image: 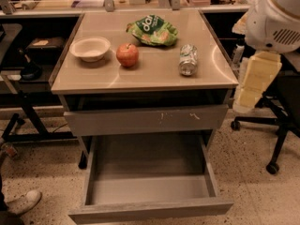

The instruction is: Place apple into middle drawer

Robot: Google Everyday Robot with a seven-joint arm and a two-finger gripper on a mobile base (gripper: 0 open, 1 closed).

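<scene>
The red-orange apple [127, 55] sits on the cabinet's tan top, between a white bowl and a drink can. The middle drawer [149, 190] is pulled wide open at the bottom front; its smooth grey inside holds nothing. Above it is a shut grey drawer front with pale scratch marks [145, 119]. My gripper is in view. White and cream parts of my arm [273, 20] show at the right edge, beside the cabinet and well away from the apple.
A white bowl [90, 48] stands left of the apple. A green chip bag [152, 30] lies behind it and a drink can [188, 59] lies on its side to the right. An office chair base [274, 139] stands at the right, a shoe [21, 203] at lower left.
</scene>
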